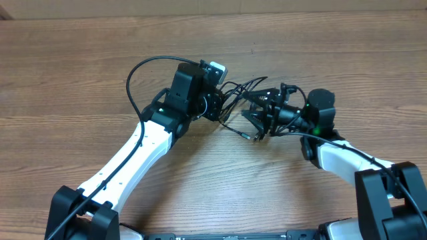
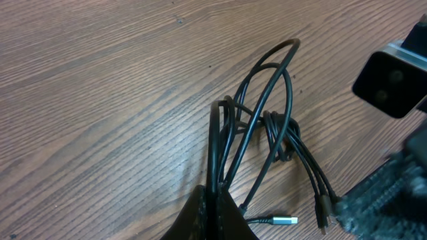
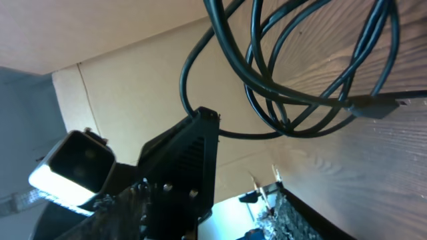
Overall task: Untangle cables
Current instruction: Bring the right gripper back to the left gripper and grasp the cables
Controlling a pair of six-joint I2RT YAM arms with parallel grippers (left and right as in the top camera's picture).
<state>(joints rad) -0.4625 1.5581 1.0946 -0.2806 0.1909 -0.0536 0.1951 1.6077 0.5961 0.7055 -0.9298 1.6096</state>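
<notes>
Brown wood-grain bench (image 1: pixel 80 60) runs under and all around left pincer (image 1: pixel 219 107) and right pincer (image 1: pixel 259 123). Small dark speck (image 2: pixel 179 21) on it, well ahead of left pincer. Tan panel (image 3: pixel 127 93) stands beyond right pincer.

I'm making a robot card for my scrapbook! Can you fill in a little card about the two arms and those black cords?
surface: wooden table
cables: thin black cords, looped and bunched together between the two arms
plug: silver tip, at the end of one cord
left arm: jaws shut, pinching the cables
right arm: jaws look apart, close to the bunch, nothing seen between them
tangle: not yet undone
</notes>
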